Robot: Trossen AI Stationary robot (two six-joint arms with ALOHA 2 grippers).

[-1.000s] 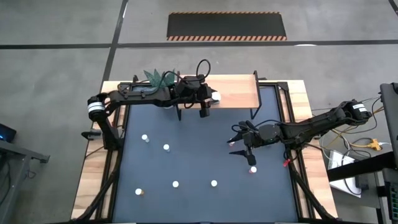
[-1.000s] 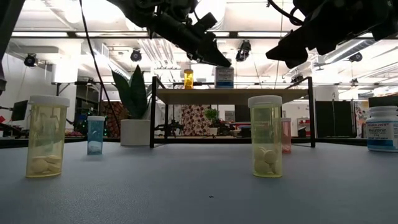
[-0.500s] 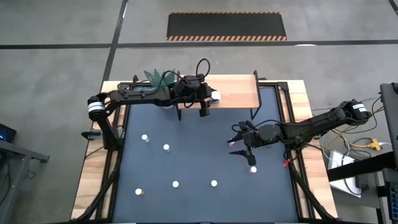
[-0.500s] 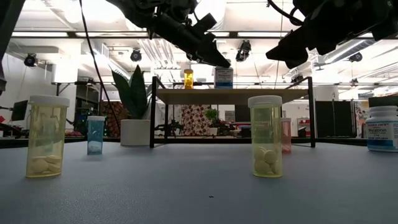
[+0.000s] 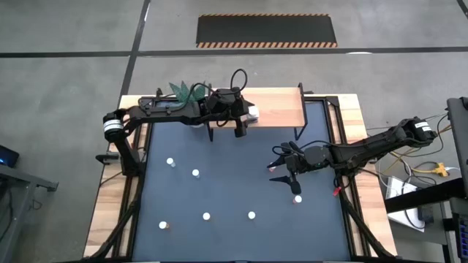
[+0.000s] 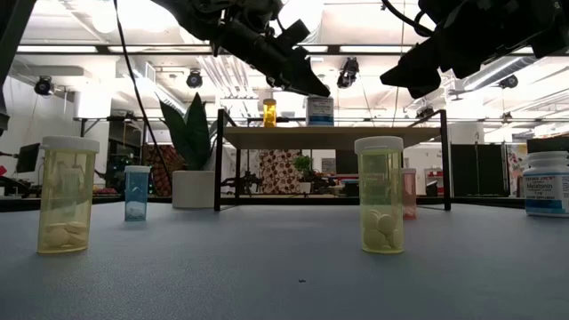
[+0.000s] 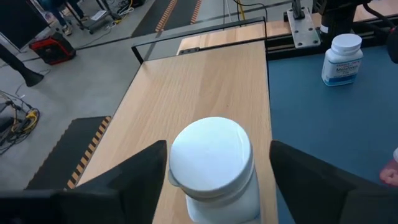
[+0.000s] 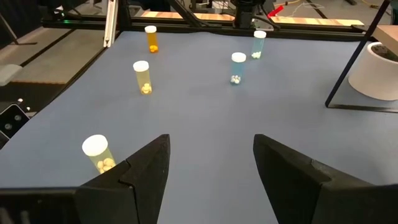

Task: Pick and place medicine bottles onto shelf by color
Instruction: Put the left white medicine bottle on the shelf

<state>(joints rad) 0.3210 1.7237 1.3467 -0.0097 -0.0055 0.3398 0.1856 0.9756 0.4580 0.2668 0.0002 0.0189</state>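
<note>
A white-capped bottle (image 7: 211,165) is stood upright on the shelf (image 7: 186,87), between the parted fingers of the left gripper (image 7: 214,180). Only the left wrist view shows this gap. At four o'clock, the right gripper (image 8: 208,168) is held open.

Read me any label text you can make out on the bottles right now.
None reads clearly.
White bottle on the table: blue-banded label, print too small.
Its label in the low view: blurred.
White bottle on the shelf: only the cap shows.
</note>
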